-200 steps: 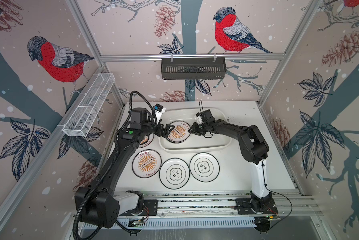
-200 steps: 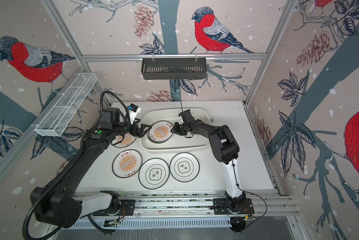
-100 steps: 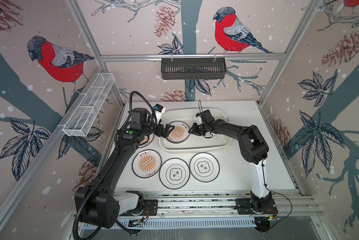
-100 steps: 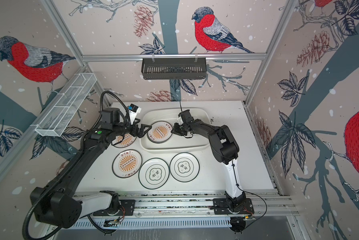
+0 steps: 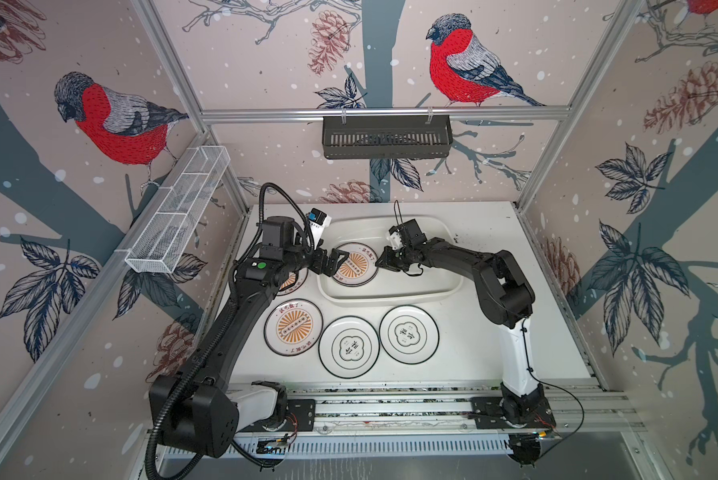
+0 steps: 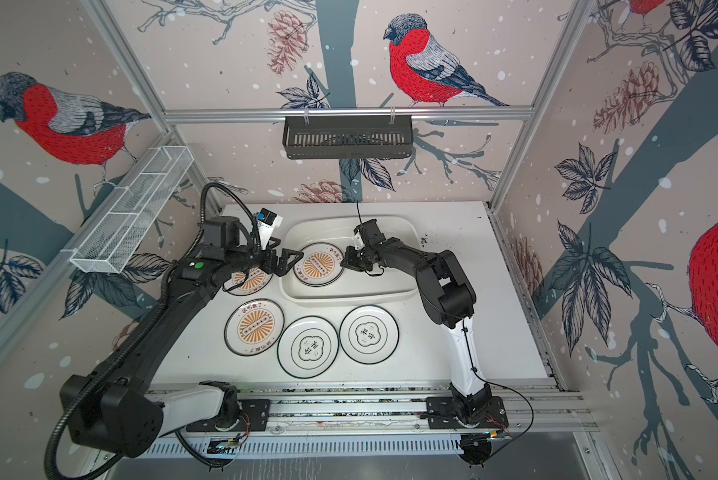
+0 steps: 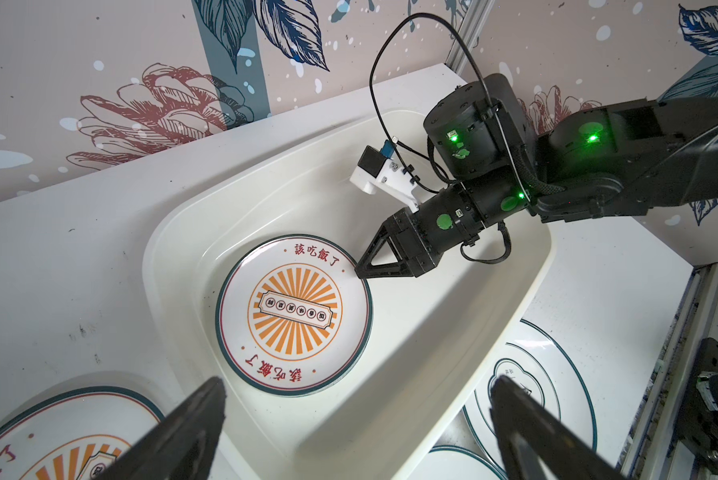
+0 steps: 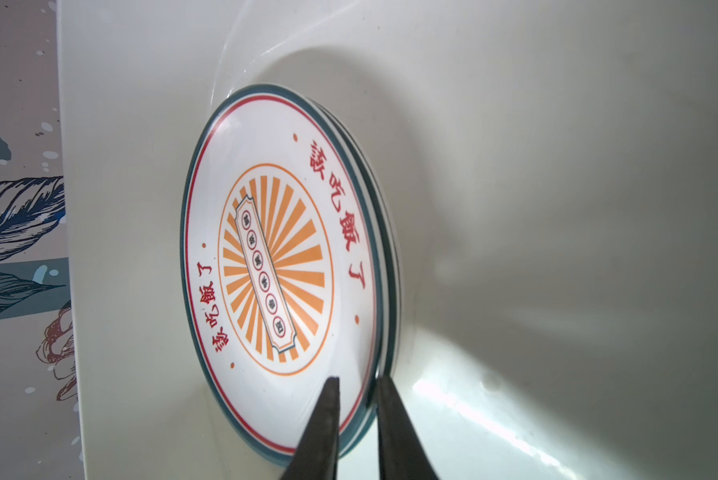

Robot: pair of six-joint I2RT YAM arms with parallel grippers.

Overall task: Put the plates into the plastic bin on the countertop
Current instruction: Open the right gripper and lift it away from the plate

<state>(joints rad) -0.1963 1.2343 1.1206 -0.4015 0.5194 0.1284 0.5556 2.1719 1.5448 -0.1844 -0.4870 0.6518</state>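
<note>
Beside one bin [image 5: 390, 296], four plates [image 5: 293, 328] on countertop [image 5: 494, 353]

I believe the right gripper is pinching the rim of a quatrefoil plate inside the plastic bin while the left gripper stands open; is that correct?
Not quite: the right wrist view shows the right gripper pinching an orange sunburst plate, not a quatrefoil one. It is inside the plastic bin, and the left gripper stands open.

Sunburst plate [image 7: 295, 311] lies flat in the cream bin [image 7: 453, 332], its rim pinched between my right gripper's [image 8: 358, 380] jaws. Four other plates [image 5: 349, 347] flat on white countertop [image 5: 465, 365], well clear of those jaws.
</note>
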